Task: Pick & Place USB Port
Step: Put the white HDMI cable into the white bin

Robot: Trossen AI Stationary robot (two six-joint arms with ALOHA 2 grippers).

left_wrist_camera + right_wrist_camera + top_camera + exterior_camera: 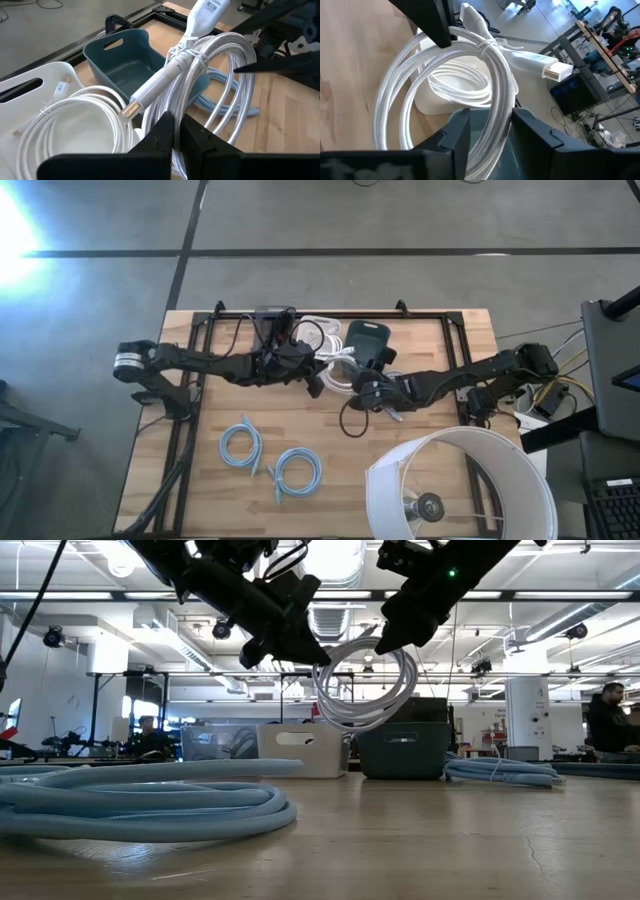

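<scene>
A white USB cable, tied into a coil (365,685), hangs in the air above the table's far middle, in front of the white bin (315,330) and the teal bin (368,340). Its plugs (131,111) (555,70) stick out from the bundle. My left gripper (176,135) reaches in from the table's left (318,385) and is shut on the coil. My right gripper (490,132) comes from the right (362,387). It is open, with one finger on either side of the coil's strands. My left gripper pinches several strands of the coil (184,107) between its two fingers, slanting down from the table's left. The coil hangs below and beyond the fingers, clear of the table. My right gripper has the coil's strands (495,107) running between its parted fingers; I cannot tell whether they touch.
The white bin holds another white cable (75,120). Two light blue cable coils (240,445) (298,470) lie on the near half of the table. The thin black cable loop (350,420) in the middle is my right arm's own. A white lampshade (460,485) stands at the near right corner.
</scene>
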